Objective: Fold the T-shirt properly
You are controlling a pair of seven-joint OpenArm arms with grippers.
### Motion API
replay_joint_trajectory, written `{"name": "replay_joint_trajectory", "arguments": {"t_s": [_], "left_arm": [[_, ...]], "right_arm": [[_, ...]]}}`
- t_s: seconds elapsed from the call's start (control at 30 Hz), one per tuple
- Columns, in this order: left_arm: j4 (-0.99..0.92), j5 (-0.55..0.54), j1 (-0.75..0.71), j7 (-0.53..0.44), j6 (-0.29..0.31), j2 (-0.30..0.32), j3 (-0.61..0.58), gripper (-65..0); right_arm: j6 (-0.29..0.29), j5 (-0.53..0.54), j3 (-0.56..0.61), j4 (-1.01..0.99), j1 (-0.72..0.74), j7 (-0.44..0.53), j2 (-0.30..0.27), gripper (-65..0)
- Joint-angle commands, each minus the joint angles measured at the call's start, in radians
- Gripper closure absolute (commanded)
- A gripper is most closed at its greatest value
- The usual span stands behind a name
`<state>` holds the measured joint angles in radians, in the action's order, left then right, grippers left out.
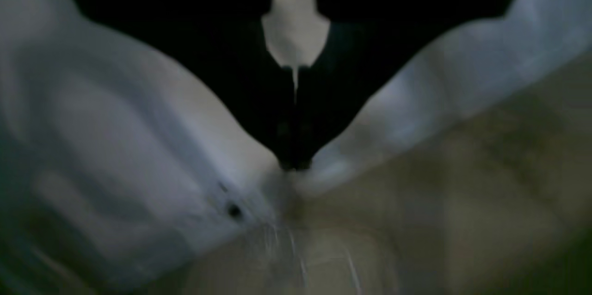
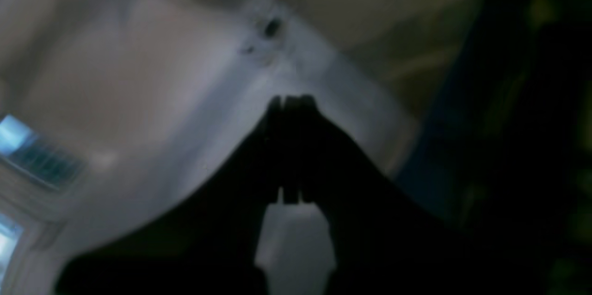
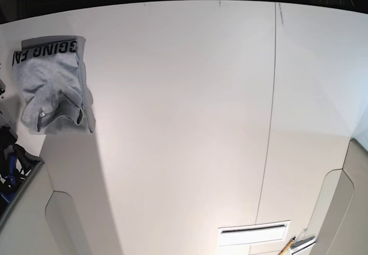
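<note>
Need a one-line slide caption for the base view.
Grey T-shirt, folded but rumpled, its black lettering upside down, lies on the pale tabletop at left.

Shirt (image 3: 50,88): heather grey, black block capitals along the upper edge. State: folded into a compact, rumpled bundle, lower part creased. Lies at the table's (image 3: 172,105) left side in the base view.

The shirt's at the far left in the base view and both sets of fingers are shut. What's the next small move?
I'd probably bring the right fingers towards the T-shirt and open them just short of it. It lies bunched near the table's left side in the base view, its lower part rumpled, and closed fingers can't take cloth.
</note>
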<state>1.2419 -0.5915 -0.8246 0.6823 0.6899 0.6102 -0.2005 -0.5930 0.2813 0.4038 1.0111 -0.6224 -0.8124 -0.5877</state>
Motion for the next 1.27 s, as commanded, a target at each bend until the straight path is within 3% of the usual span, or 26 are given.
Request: {"name": "replay_joint_trajectory", "arguments": {"t_s": [0.0,0.07,0.17,0.23,0.33,0.4,0.5,0.63,0.77,0.9,1.03,1.23], "left_arm": [[-0.029,0.045,0.04,-0.063,0.008,-0.028,-0.047,0.0],[-0.114,0.175,0.15,-0.185,0.008,-0.096,-0.126,0.0],[-0.266,0.306,0.294,-0.283,0.008,-0.203,-0.182,0.0],[-0.375,0.378,0.375,-0.312,0.001,-0.267,-0.186,0.0],[-0.533,0.441,0.483,-0.353,-0.146,-0.33,-0.186,0.0],[-0.615,0.449,0.539,-0.394,-0.222,-0.349,-0.186,0.0],[-0.686,0.451,0.594,-0.455,-0.297,-0.352,-0.182,0.0],[-0.698,0.451,0.617,-0.468,-0.358,-0.352,-0.122,0.0],[-0.698,0.415,0.62,-0.538,-0.353,-0.357,-0.011,0.0],[-0.698,0.388,0.619,-0.54,-0.342,-0.367,0.081,0.0],[-0.698,0.382,0.616,-0.54,-0.288,-0.369,0.103,0.0],[-0.698,0.382,0.616,-0.54,-0.285,-0.369,0.103,0.0]], "right_arm": [[0.003,-0.043,0.049,-0.065,0.04,0.035,0.011,0.0],[0.014,-0.115,0.145,-0.195,0.14,0.149,0.069,0.0],[0.062,-0.124,0.239,-0.325,0.248,0.291,0.142,0.0],[0.219,-0.123,0.257,-0.381,0.294,0.375,0.183,0.0],[0.482,-0.053,0.257,-0.433,0.344,0.455,0.228,0.0],[0.562,0.045,0.251,-0.448,0.373,0.493,0.241,0.0],[0.587,0.176,0.198,-0.452,0.401,0.499,0.259,0.0],[0.59,0.264,0.058,-0.454,0.411,0.502,0.299,0.0],[0.589,0.307,-0.055,-0.454,0.411,0.506,0.344,0.0],[0.586,0.306,-0.076,-0.454,0.411,0.506,0.362,0.0],[0.586,0.307,-0.076,-0.454,0.411,0.506,0.361,0.0],[0.586,0.328,-0.076,-0.454,0.411,0.506,0.367,0.0]]}}
